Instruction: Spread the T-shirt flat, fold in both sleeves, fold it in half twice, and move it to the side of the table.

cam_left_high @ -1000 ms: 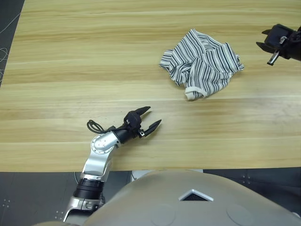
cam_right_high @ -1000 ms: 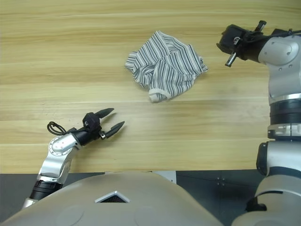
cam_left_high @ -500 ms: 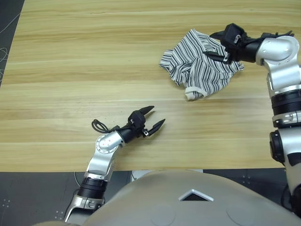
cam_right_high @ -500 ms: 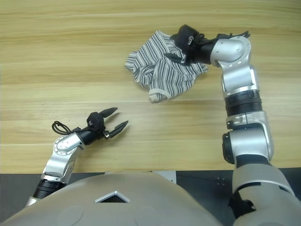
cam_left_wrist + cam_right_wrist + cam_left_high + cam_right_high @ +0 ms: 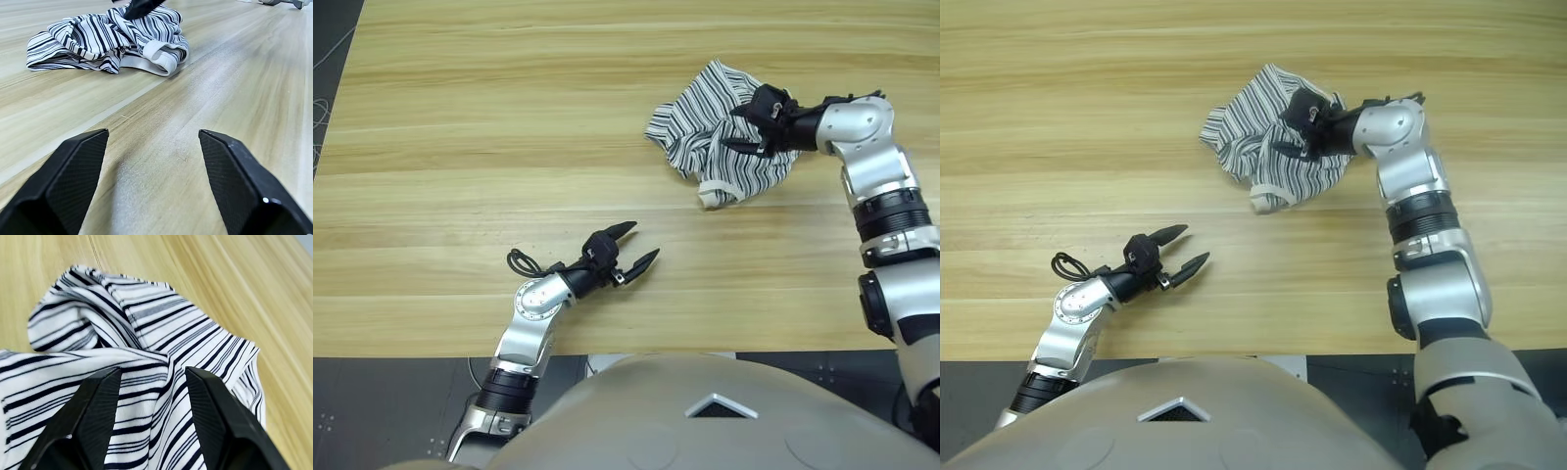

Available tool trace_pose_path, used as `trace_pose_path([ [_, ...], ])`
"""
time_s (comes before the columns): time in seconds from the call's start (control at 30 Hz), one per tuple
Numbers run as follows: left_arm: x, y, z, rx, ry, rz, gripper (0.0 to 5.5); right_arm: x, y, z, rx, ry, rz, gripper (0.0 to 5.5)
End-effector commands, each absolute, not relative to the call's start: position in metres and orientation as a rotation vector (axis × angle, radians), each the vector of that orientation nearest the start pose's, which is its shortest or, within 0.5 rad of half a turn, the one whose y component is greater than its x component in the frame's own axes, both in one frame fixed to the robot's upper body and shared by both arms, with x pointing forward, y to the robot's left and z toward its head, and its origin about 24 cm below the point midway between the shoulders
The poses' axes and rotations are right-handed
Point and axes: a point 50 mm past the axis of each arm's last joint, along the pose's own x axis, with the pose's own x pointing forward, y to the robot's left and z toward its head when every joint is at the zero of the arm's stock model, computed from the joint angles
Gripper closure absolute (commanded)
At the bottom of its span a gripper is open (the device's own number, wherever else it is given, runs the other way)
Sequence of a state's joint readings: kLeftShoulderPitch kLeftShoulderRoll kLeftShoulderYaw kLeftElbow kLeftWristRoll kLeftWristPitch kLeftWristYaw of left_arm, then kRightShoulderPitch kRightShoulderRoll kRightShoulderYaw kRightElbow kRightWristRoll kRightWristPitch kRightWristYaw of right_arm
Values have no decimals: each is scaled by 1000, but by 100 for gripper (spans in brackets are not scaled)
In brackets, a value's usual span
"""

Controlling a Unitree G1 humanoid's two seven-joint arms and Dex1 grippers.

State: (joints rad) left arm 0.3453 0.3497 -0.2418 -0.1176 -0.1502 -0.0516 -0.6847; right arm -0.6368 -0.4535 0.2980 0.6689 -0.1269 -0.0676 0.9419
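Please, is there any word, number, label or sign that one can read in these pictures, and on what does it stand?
None: no text can be read. The striped T-shirt bears only stripes, the table only wood grain, and the left pincer and right pincer are plain black.

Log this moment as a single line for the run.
T-shirt: crumpled on table, not yet spread | right gripper: open over T-shirt | left gripper: open, apart from T-shirt

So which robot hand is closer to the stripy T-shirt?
Right. The right gripper is open just over the crumpled T-shirt; the left gripper is open above the table, well apart from it, nearer the robot.
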Motion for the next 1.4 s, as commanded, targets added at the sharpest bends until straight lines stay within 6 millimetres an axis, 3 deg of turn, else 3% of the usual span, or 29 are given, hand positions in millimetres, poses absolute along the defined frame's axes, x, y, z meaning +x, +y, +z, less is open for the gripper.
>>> trace_pose_path([
  [0.03,153,138,-3,55,264,-879,203,343,-166,64,-698,351,1028,310],
  [0.33,153,137,-4,52,266,-877,203,348,-167,62,-685,351,1003,310],
  [0.73,153,137,-5,55,270,-874,203,347,-166,60,-690,345,1015,532],
  [0.87,153,137,-5,57,270,-875,203,345,-165,65,-697,323,1026,537],
  [1.03,154,139,-1,76,261,-882,203,337,-176,97,-744,220,1023,537],
  [1.17,165,139,5,78,244,-879,203,325,-188,141,-736,119,982,537],
  [1.4,193,120,16,-102,169,-854,203,321,-187,191,-566,-39,865,537],
])
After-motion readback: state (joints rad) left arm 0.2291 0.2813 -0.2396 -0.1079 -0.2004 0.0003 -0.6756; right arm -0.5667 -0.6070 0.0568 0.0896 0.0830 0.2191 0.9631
